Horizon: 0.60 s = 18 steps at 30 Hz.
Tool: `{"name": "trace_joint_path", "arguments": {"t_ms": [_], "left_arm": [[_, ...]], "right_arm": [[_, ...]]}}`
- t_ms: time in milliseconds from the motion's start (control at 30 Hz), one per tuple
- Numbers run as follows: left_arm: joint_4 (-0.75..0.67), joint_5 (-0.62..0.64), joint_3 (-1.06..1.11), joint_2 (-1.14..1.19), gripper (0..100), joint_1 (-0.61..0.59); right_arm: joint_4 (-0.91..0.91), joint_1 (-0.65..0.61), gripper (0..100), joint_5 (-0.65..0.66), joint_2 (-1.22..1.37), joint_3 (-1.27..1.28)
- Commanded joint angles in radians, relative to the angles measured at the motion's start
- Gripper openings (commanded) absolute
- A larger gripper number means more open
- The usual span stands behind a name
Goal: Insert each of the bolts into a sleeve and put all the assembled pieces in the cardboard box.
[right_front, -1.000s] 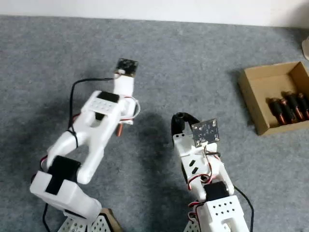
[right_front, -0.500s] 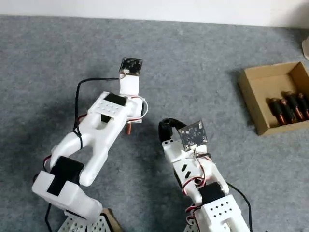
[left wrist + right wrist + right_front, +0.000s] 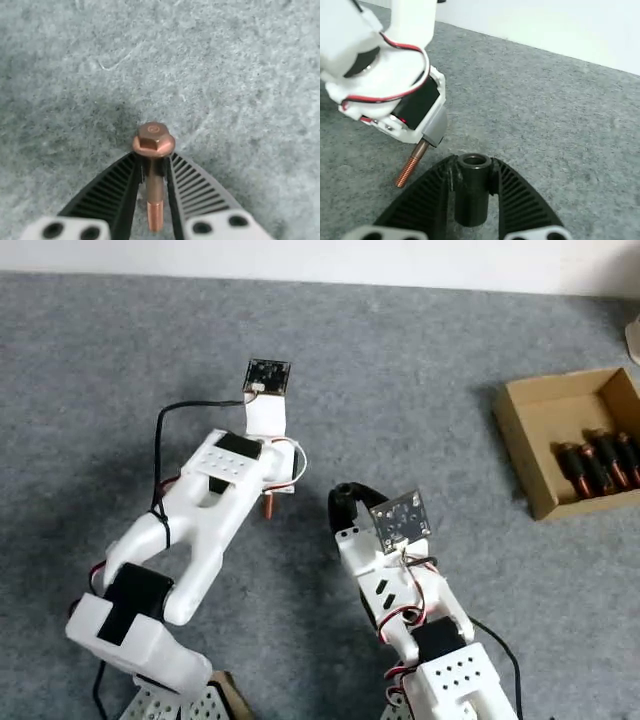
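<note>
Copper-coloured, the bolt (image 3: 154,192) is gripped along its shank by the left claw (image 3: 154,159). The two black ribbed fingers (image 3: 112,190) are closed on it from either side. Its hex flange head stands just past the fingertips, over the grey carpet (image 3: 240,75), where a dark shadow lies below it. The threaded end points back toward the wrist. From the right wrist, that threaded end sticks out of the white left arm at a slant. It is near the sleeve (image 3: 471,192) but apart from it, and not in the bore. The right claw (image 3: 472,164) is closed on this black sleeve, which stands upright between the fingers with its open round end showing. From above, the two arms meet near the middle of the carpet, with the bolt's tip beside the left wrist and the right claw just to its right. The box (image 3: 520,435) sits at the far right edge of the carpet, well apart from both claws. Several dark pieces (image 3: 598,465) with copper ends lie side by side inside it.
</note>
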Motion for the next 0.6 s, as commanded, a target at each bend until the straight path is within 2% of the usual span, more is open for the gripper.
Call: {"name": "trace_joint_path", "arguments": {"t_ms": [0, 200, 300, 367, 567], "left_arm": [[-0.120, 0.003, 0.087, -0.153, 0, 0.010], [-0.601, 0.003, 0.504, -0.450, 0, 0.010], [-0.793, 0.006, 0.668, -0.582, 0, 0.010], [-0.845, 0.012, 0.713, -0.647, 0, 0.010], [-0.804, 0.012, 0.734, -0.731, 1, 0.012]], "right_arm": [[-0.033, -0.004, 0.6, -0.008, -0.010, 0.130], [-0.036, -0.004, 0.6, -0.006, -0.010, 0.134], [-0.036, -0.004, 0.6, -0.008, -0.010, 0.134], [-0.036, -0.004, 0.6, -0.009, -0.010, 0.134], [-0.065, -0.005, 0.6, -0.012, -0.010, 0.133]]}}
